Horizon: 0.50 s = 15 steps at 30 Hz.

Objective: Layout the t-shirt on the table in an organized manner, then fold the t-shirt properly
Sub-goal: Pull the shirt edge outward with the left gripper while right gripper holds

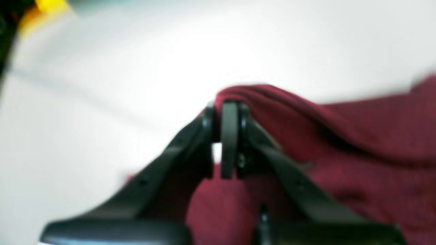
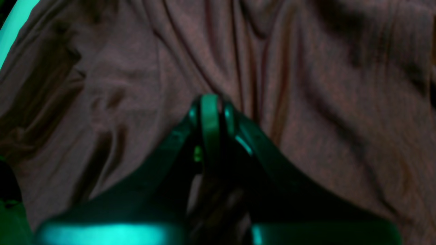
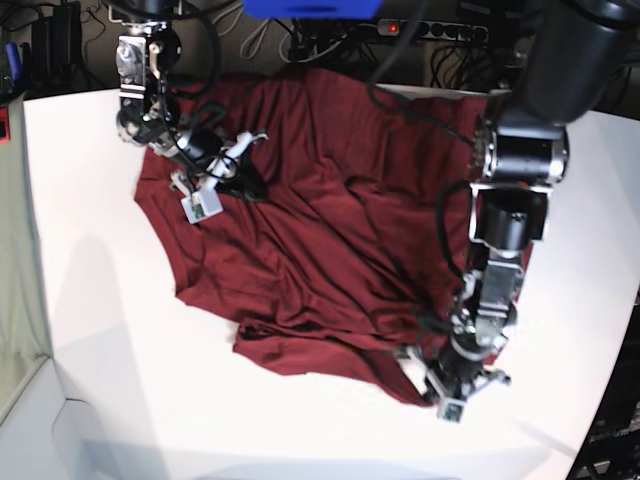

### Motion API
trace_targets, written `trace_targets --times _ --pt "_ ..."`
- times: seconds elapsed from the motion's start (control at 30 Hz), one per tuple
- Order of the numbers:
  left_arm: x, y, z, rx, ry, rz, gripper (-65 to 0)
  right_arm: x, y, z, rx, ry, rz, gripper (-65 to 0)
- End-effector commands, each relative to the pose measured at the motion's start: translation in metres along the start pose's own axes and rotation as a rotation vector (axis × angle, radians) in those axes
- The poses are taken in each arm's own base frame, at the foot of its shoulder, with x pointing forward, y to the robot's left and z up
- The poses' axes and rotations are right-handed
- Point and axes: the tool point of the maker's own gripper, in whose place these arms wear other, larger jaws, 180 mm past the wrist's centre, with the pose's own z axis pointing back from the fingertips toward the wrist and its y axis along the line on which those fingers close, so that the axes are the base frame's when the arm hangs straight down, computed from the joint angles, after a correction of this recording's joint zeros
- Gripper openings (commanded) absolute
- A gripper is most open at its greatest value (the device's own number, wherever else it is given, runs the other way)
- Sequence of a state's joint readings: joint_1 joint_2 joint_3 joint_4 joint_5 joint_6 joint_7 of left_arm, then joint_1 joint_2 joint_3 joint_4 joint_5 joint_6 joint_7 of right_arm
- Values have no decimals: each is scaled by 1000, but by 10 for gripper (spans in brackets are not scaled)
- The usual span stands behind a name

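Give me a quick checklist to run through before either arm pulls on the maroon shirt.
1. Left jaws shut on cloth: ok. The left gripper pinches an edge of the dark maroon knit t-shirt, lifting a small ridge.
2. Right jaws shut on cloth: not ok. The right gripper is closed with no fabric in it.
3. Shirt laid flat: not ok. It is wrinkled and bunched, the near edge folded over.
4. Shirt fully on the matte white table: cannot tell. The far edge is partly hidden behind the arms.
5. Cables clear of cloth: not ok. A black cable trails over the shirt.
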State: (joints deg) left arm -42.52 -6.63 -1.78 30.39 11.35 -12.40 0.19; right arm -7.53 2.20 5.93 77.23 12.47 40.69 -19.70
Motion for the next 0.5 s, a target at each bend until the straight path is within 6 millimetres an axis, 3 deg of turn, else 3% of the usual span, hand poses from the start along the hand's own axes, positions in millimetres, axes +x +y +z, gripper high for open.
trace_targets --times 0.0,0.2,0.33,0.47 --pt "54 26 -4 48 -110 -19 -648 -9 -9 5 -29 55 26 -636" --pt "99 86 2 138 -168 -66 -648 -5 -8 8 -32 44 41 -636" --pt "101 105 3 162 -148 -72 -637 3 -5 11 -33 25 59 -636" --pt "81 115 4 174 -99 -63 -511 8 -5 12 -34 15 69 -636"
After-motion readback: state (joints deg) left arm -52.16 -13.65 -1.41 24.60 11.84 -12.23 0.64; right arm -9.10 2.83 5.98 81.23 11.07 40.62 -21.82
